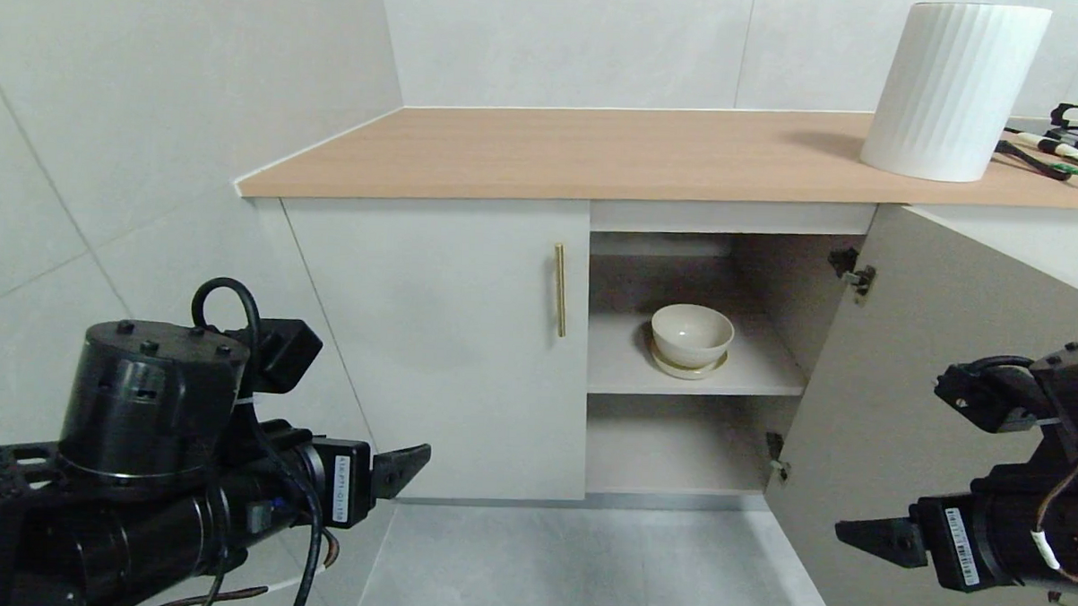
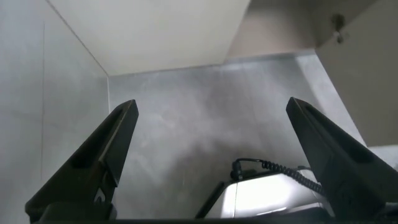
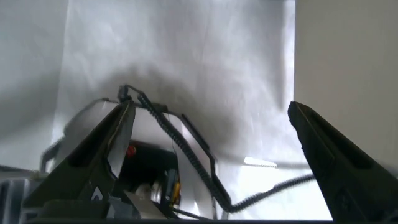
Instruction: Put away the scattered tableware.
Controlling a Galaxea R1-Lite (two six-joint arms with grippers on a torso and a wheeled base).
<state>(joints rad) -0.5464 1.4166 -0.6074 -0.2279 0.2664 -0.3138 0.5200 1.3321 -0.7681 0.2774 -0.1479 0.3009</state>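
Head view shows a cream bowl [image 1: 691, 333] sitting on a small plate [image 1: 685, 369] on the middle shelf [image 1: 761, 373] of the cabinet [image 1: 430, 335], whose right door [image 1: 867, 422] stands open. The left gripper [image 2: 211, 104] and right gripper [image 3: 210, 106] hang low before the cabinet, fingers spread wide, holding nothing.

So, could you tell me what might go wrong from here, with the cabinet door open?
1. The open door stands close beside the right gripper; a careless swing of that arm could strike it.
2. The bowl sits on a plate on the shelf; slamming the door might jolt the stack.
3. Utensils lie right beside the white container on the counter; reaching for them could knock it.
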